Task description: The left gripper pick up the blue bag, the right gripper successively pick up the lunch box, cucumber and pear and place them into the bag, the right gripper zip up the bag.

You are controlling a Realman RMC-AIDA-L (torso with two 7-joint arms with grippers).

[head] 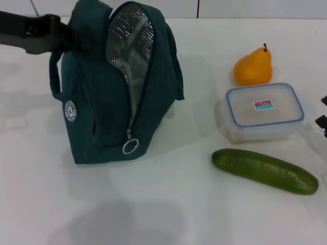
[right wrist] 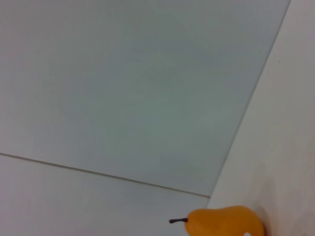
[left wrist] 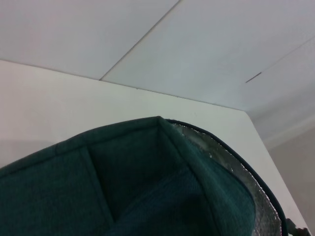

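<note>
while my left arm reaches in from the left edge of the head view, my left gripper [head: 76,38] sits against the top rear of the blue bag [head: 102,102], where a carry handle would be; the cloth hides my fingertips there, so i cannot tell whether they are clamped or loose. item one, the bag: upright on the white table [head: 168,204], base apparently touching the surface, mouth unzipped and gaping toward the right, silver lining [head: 134,35] exposed, zip pull and ring [head: 130,146] hanging low at the front. i judge it is propped this way so the opening faces my other arm. contents: nothing visible inside from either the head view or the left wrist view, though the deeper interior is hidden. item two, the lunch box [head: 263,111]: clear tub with blue-rimmed lid shut, small label on top, contents not discernible, lying flat right of the bag. item three, the pear [head: 254,66]: orange-yellow, stem up, just behind the box. item four, the cucumber [head: 264,170]: lying lengthwise in front of the box, well apart from the bag. item five, my right gripper [head: 322,115]: only a dark sliver at the right edge, beside the box; finger state cannot be told. all three goods remain outside the bag.
</note>
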